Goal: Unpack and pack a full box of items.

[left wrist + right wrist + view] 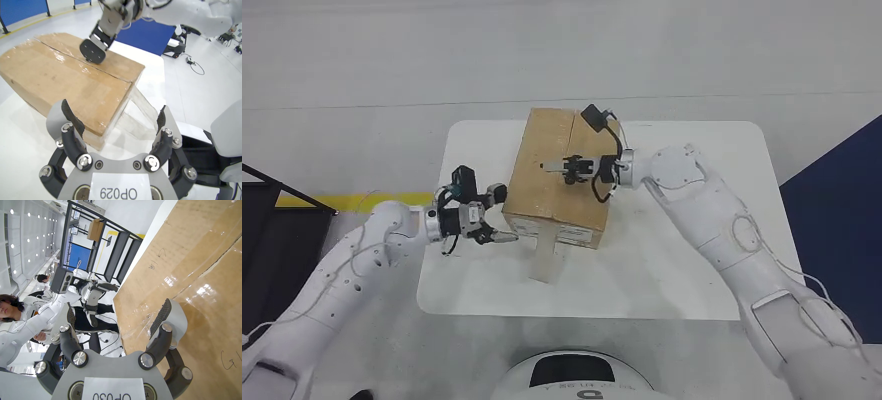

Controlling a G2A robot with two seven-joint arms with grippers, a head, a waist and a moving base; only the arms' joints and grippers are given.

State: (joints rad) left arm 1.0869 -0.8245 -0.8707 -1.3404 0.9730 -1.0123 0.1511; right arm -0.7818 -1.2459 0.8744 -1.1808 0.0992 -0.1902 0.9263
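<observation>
A closed cardboard box (557,180) stands in the middle of the white table (682,270), its top seam covered with shiny clear tape. A loose strip of tape (136,111) hangs from the middle of its near side down to the table. My right gripper (569,166) hovers open just over the box top (198,279), close to the seam; it shows as a dark pad (92,52) in the left wrist view. My left gripper (504,214) is open beside the box's left side, its fingers (70,115) level with the box corner (102,136) and holding nothing.
The table (24,132) has bare room left, right and in front of the box. A black metal rack (117,243) stands off the table's left side, with a yellow floor line (342,198) beside it. A blue barrier (842,180) is at the right.
</observation>
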